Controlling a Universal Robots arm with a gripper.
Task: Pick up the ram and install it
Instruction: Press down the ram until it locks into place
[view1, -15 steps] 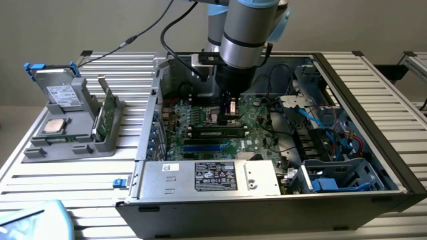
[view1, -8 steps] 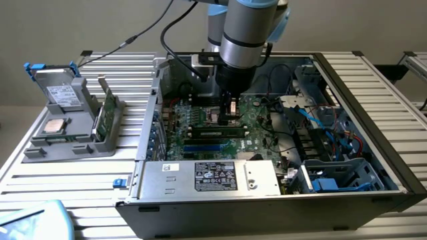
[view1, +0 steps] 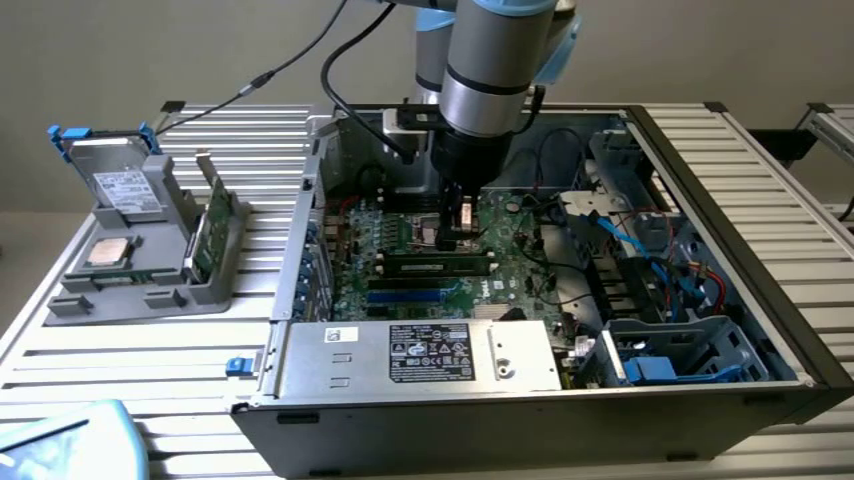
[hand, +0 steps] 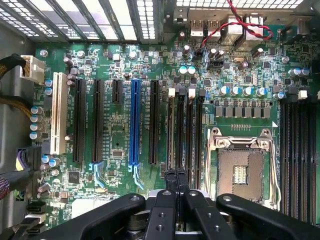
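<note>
**Claw shut above the memory slots, ram lying in the bank below**

Starting at the exterior view's left: on the desk (view1: 80, 350) sits a grey holder (view1: 134, 290) carrying a silver drive (view1: 123, 185), a square processor chip (view1: 107, 255) and, upright on its edge, a spare green stick (view1: 210, 235). Nobody is near any of those.

Moving across to the open case (view1: 747, 200), and here's the action. The arm reaches straight down over the motherboard (view1: 387, 235), and the claw (view1: 461, 228) has its fingers together, gripping nothing that can be made out. Just in front of its tip the ram (view1: 430, 266) lies along a black slot, low and level. Whether the tip touches it cannot be told from here.

From the wrist, the claw (hand: 176, 182) hangs over the dark slots beside the empty processor socket (hand: 241, 172).

The judgement on doing this well: a closed claw makes a decent pusher, so the push wants to be straight down, centred on the stick's top edge, never skewed toward the socket. One end dipping first would suggest a half-seated stick, so both ends should sit level with the end latches in. Further right, the blue and red cables (view1: 681, 265) lie well apart from the work.
</note>
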